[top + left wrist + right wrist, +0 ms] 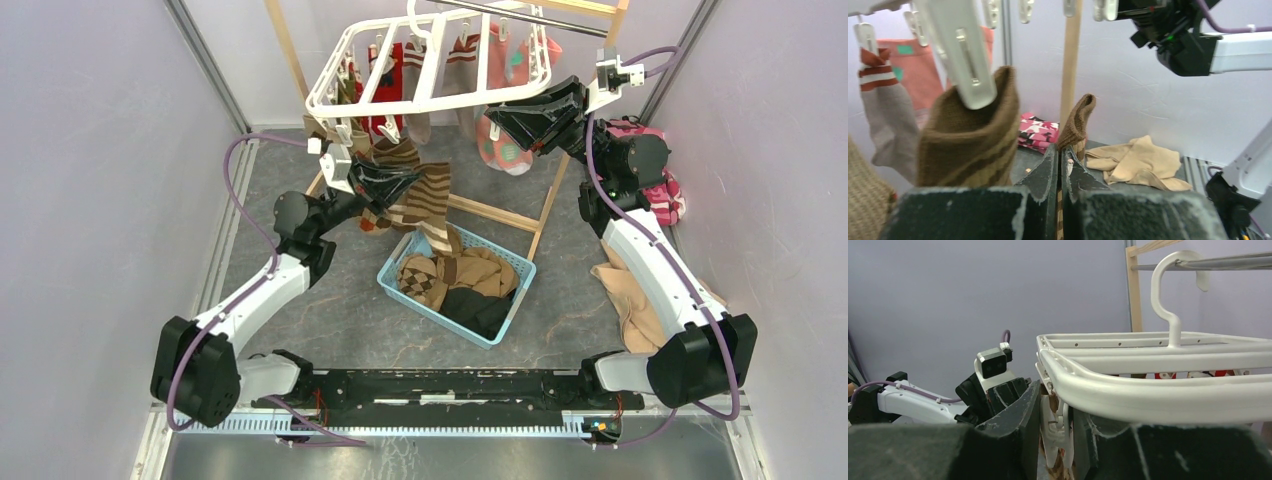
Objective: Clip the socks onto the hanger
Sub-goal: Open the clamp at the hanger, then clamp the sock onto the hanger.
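While left gripper (1060, 156) pinches a sock (1077, 122) — right gripper (1057, 405) squeezes a clip (1054, 436).

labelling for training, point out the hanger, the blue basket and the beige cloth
hanger (1148, 395), right wrist view, front rail
light blue basket (516, 300), top view, right wall
beige cloth (630, 315), top view, its middle

One hanger (420, 103), one blue basket (508, 262), one wooden stand (490, 213).
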